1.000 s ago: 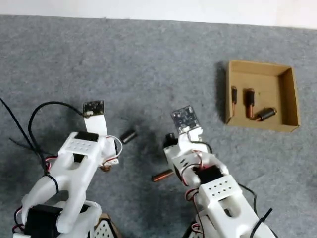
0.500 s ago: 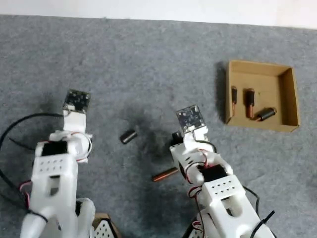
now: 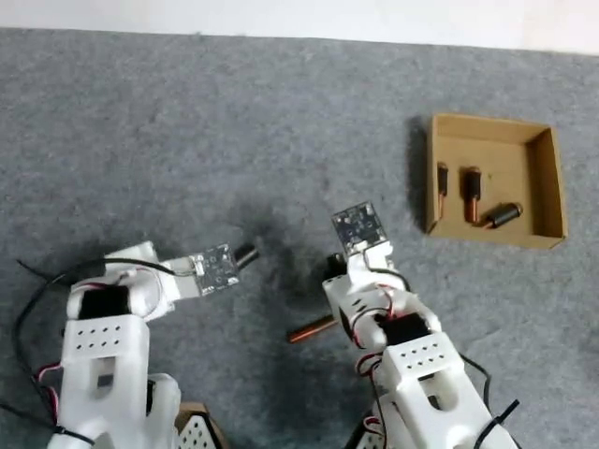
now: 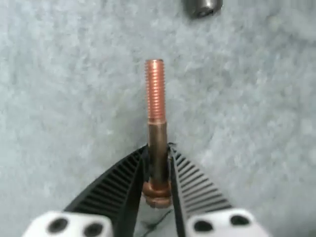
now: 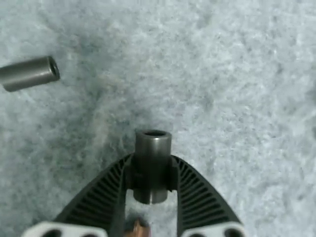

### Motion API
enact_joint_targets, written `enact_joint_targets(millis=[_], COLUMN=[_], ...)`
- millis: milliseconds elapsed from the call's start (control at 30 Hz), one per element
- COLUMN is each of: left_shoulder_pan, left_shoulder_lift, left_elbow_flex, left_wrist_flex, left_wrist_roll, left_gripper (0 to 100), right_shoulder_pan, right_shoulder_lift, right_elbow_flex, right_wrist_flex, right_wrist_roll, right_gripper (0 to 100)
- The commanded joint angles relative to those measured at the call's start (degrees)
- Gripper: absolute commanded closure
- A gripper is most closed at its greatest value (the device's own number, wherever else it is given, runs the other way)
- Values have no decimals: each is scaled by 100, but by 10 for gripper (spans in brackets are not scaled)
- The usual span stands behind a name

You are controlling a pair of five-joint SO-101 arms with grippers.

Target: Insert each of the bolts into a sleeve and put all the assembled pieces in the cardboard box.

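Note:
My left gripper (image 4: 158,150) is shut on a copper bolt (image 4: 156,98) near its head, and the threaded end sticks out toward a loose dark sleeve (image 4: 200,6). In the high view the left arm (image 3: 140,290) points right at that sleeve (image 3: 245,253). My right gripper (image 5: 151,160) is shut on another dark sleeve (image 5: 153,148), held with its open end outward. The loose sleeve (image 5: 28,73) lies on the carpet beyond it. A second copper bolt (image 3: 312,329) lies on the carpet beside the right arm (image 3: 374,309). The cardboard box (image 3: 547,178) at the right holds three assembled pieces.
Grey carpet (image 3: 281,122) covers the table, with a pale strip along the far edge. The box stands at the right, apart from both arms. The two arms' bases sit apart at the near edge.
The left arm swung out to the left, then turned right and lower, so it now points at the loose sleeve. The right arm has barely shifted.

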Motion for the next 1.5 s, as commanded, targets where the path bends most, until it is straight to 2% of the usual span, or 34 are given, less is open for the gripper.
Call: enact_joint_targets(millis=[0, 133, 267, 500, 600, 733, 867, 933, 1033, 1133, 1300, 1467], left_shoulder_pan=[-4, 92, 75, 312, 365, 356, 391, 391, 400, 435, 945, 910], left_shoulder_lift=[13, 1007, 2396, 4673, 5323, 5552, 5420, 5305, 5033, 4593, 3811, 3222], left_elbow_flex=[-804, -1429, -2492, -3723, -4119, -4470, -4778, -4901, -4875, -4716, -4127, -3284], left_wrist_flex=[818, 1073, 1371, 1811, 1811, 1802, 1802, 1802, 1820, 2189, 2620, 1793], left_wrist_roll=[-413, -360, 176, 527, 1011, 2681, 4264, 4993, 6488, 7930, 10004, 11824], left_gripper=[995, 995, 995, 992, 932, 800, 725, 716, 716, 716, 715, 712], right_shoulder_pan=[66, 66, 66, 66, 66, 66, 57, 57, 57, 57, 48, 57], right_shoulder_lift=[-127, -127, -127, -127, -127, -119, -119, -119, -119, -119, -119, -119], right_elbow_flex=[-84, -84, -84, -75, -31, -31, -31, -31, -31, -31, -31, -31], right_wrist_flex=[-180, -180, -180, -180, -338, -409, -409, -409, -409, -409, -409, -409], right_wrist_roll=[62, 62, 62, 62, 62, 62, 62, 62, 62, 62, 62, 62], right_gripper=[989, 989, 989, 989, 989, 989, 989, 989, 989, 989, 989, 989])
